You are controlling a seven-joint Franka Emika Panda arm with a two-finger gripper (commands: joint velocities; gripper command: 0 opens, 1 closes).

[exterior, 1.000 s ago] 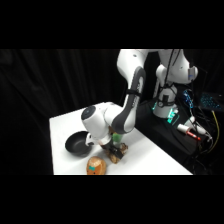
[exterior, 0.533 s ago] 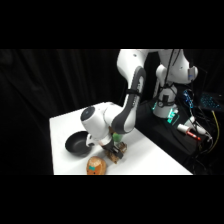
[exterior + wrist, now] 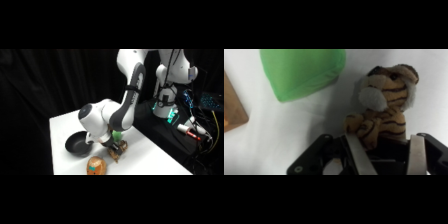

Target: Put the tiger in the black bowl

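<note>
The room is dark, black drapes swallowing the light, and only the white table and the glossy white robot arm stand out bright. The side view is soft and hazy throughout. Up close, the striped tan toy tiger is fairly sharp, while the green rounded object blurs, casting a faint shadow.
</note>
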